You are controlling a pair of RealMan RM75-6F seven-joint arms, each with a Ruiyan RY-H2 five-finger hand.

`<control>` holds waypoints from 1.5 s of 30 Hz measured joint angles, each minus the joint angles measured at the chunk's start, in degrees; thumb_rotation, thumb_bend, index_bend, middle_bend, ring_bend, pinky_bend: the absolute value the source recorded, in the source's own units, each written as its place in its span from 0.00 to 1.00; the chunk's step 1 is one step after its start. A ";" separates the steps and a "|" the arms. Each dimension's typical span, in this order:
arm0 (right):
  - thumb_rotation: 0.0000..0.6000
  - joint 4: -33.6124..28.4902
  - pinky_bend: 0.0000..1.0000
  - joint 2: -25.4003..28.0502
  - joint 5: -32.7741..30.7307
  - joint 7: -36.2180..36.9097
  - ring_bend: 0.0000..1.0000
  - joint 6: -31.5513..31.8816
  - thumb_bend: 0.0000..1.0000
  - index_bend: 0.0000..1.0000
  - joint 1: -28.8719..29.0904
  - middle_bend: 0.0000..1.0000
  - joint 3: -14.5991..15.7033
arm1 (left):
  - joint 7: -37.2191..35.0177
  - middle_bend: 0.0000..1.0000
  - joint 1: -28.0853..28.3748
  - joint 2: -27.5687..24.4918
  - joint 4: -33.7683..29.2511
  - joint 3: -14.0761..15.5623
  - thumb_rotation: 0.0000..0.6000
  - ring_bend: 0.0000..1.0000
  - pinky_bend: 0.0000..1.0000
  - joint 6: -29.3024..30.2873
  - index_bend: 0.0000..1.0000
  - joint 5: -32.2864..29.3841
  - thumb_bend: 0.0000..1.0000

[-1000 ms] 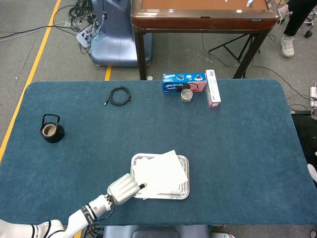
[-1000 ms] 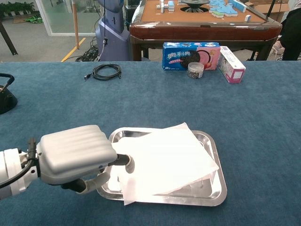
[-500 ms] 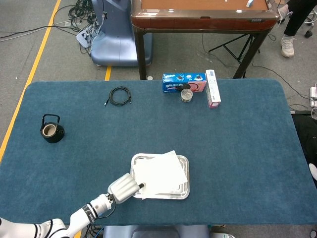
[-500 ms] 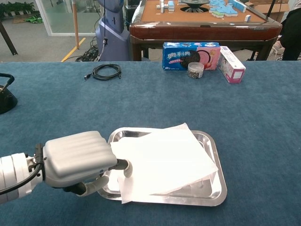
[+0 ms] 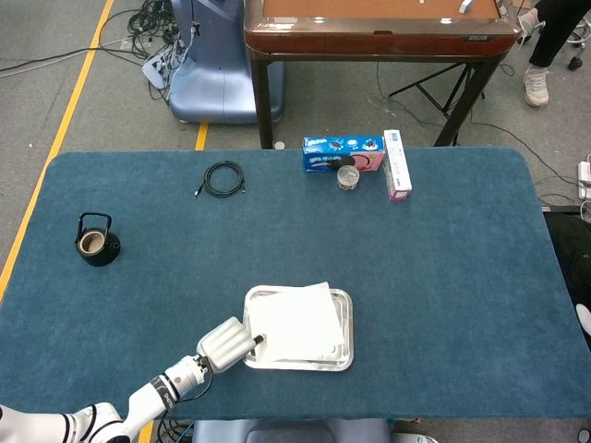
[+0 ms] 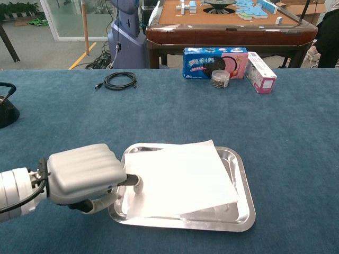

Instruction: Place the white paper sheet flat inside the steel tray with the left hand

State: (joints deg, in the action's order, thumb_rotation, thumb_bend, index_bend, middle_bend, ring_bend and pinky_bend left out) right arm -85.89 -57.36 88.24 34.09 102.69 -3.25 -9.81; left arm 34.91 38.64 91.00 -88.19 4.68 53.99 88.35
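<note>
Fingers (image 6: 136, 183) over blue-carpeted table (image 6: 296, 132)

Two cameras, one high and far, one low and close.
The head view looked steeply down on the whole blue cloth-covered table (image 5: 443, 277); the chest view faced forward low over its near edge, both sharing the rectangular steel tray (image 5: 345, 360) (image 6: 242, 168).

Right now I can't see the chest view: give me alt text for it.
The left hand has a finger on the left edge of a white paper sheet lying in a steel tray on the blue table, the sheet's far corner reaching the tray's rim. Behind sit a cookie box, small jar, pink carton and coiled cable.
</note>
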 measured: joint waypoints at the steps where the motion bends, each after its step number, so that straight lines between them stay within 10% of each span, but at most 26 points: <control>1: 1.00 0.00 0.32 -0.01 0.00 -0.03 0.36 -0.03 0.26 0.48 0.02 0.50 0.00 | -0.05 1.00 0.00 0.00 0.15 -0.06 1.00 1.00 1.00 0.03 0.31 0.01 0.58; 45: 1.00 0.05 0.32 -0.12 0.18 0.07 0.36 0.22 0.26 0.48 -0.13 0.50 -0.03 | -0.12 1.00 -0.50 0.00 0.27 0.82 1.00 1.00 1.00 -0.32 0.31 2.53 0.58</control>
State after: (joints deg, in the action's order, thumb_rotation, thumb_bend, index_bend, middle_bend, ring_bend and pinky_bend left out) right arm -85.84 -57.48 88.42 34.16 102.90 -3.39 -9.84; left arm 34.78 38.14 91.00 -87.92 5.49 53.67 90.89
